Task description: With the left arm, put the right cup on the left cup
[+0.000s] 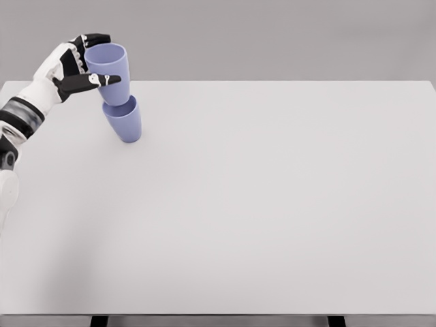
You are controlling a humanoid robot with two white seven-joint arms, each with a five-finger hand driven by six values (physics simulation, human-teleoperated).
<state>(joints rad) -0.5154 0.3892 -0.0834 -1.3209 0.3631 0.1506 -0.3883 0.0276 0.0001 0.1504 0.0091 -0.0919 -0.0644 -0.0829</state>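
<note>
A: What is seen of the surface and the room?

B: A wide, pale grey, matt tabletop (pixel 272 204) is shown, filling most of the head view. Two dark legs are glimpsed at its near edge. Behind it a plain grey wall (pixel 272 34) is seen, with nothing else to be made out.

A: How many things are counted?

B: Two cups are counted, both lavender-blue, smooth, tapered and handleless, apparently of plastic. One hand is counted, the left; no right arm is shown.

A: Where are the cups placed relative to the fingers?

B: The upper lavender-blue cup (pixel 109 73) is found between the fingers, with its open mouth above them and its base below them. The lower lavender-blue cup (pixel 125 120) is found just beneath the fingertips, resting on the tabletop and leaning slightly. The base of the upper cup is held above the mouth of the lower one, so the two overlap in the view.

A: How is the left hand (pixel 76 65) held?

B: It is a white hand with black fingers (pixel 88 82), brought in from the left edge on a white arm. The fingers are partly curled around the upper cup: one is laid across its near side, others are wrapped over its far side by the rim. The cup is gripped by them.
</note>
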